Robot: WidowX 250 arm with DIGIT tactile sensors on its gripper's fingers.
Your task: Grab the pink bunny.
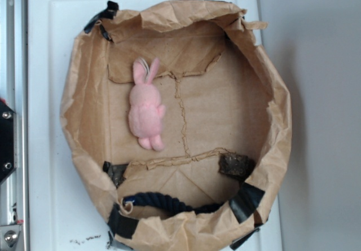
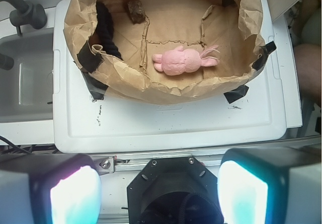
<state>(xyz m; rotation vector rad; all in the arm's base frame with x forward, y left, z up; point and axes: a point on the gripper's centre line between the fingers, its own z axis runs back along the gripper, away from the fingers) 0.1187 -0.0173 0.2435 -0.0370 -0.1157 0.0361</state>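
Wide open and empty, the gripper (image 2: 159, 183) hangs well short of the pink bunny (image 2: 184, 61), apparently lying flat beyond the crumpled paper bag (image 2: 151, 90) rim, which could snag a finger.

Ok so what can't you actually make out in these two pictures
- Bunny: its face. It lies on the paper bag's floor and neither view shows eyes or nose.
- Dark rope: its ends, tucked under the bag's folded rim in the exterior view.
- Gripper: absent from the exterior view; in the wrist view its fingers are blurred and cut off by the bottom edge.
- Sink: cropped by the wrist view's left edge.
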